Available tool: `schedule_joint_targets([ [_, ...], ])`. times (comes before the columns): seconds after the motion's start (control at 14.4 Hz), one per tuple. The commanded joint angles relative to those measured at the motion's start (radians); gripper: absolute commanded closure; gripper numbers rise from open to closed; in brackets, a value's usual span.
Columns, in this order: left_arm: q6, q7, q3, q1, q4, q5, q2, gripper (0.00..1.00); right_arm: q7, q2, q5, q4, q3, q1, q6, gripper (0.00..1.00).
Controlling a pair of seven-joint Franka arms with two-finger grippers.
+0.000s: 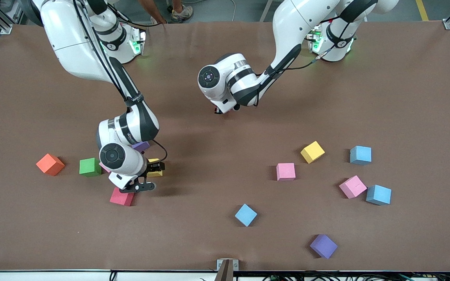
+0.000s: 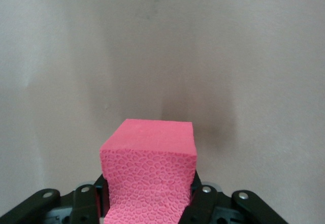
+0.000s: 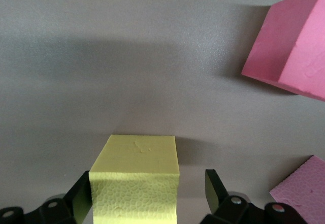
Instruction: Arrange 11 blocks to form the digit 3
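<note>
My right gripper [image 1: 155, 167] [image 3: 147, 188] stands open around a yellow block [image 1: 154, 168] [image 3: 136, 183] on the table; one finger touches it and the other stands apart. Beside it lie a red block [image 1: 122, 197] [image 3: 289, 46], a green block [image 1: 90, 167], a half-hidden pink block [image 3: 304, 188] and a purple block [image 1: 141, 146] partly under the arm. My left gripper [image 1: 219, 110] [image 2: 150, 193] is shut on a red block [image 2: 148, 173] over the bare middle of the table. Toward the left arm's end lie pink [image 1: 286, 171], yellow [image 1: 312, 152], light blue [image 1: 360, 155] and pink [image 1: 352, 186] blocks.
An orange cube [image 1: 50, 164] sits beside the green block at the right arm's end. More light blue blocks [image 1: 378, 194] [image 1: 245, 214] and a purple block [image 1: 323, 246] lie nearer the front camera. A bracket [image 1: 227, 267] stands at the table's front edge.
</note>
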Motion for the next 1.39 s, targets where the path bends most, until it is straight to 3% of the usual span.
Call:
schedule_joint_targets([
  [0.0,0.001,-0.055,0.0,-0.004,-0.027,-0.023,-0.024,0.95,-0.003,-0.004,-0.014,-0.011,0.008,-0.007,0.0,0.4],
  [0.49,0.052,-0.135,-0.009,-0.046,-0.065,-0.022,-0.028,0.95,0.021,-0.013,0.001,-0.026,0.008,-0.007,-0.009,0.62],
  [0.69,0.11,-0.135,-0.021,-0.06,-0.12,-0.014,-0.051,0.95,0.159,-0.048,0.04,-0.017,0.008,-0.016,-0.058,0.67],
  [0.9,0.141,-0.136,-0.023,-0.072,-0.156,-0.012,-0.067,0.95,0.342,-0.09,0.041,0.009,0.011,-0.002,-0.14,0.86],
  [1.11,0.142,-0.147,-0.023,-0.073,-0.166,-0.012,-0.065,0.95,0.439,-0.124,0.028,0.059,0.0,0.059,-0.25,0.84],
  [1.32,0.141,-0.173,-0.023,-0.081,-0.176,-0.012,-0.065,0.89,0.437,-0.156,0.05,0.073,0.009,-0.034,-0.313,0.84],
])
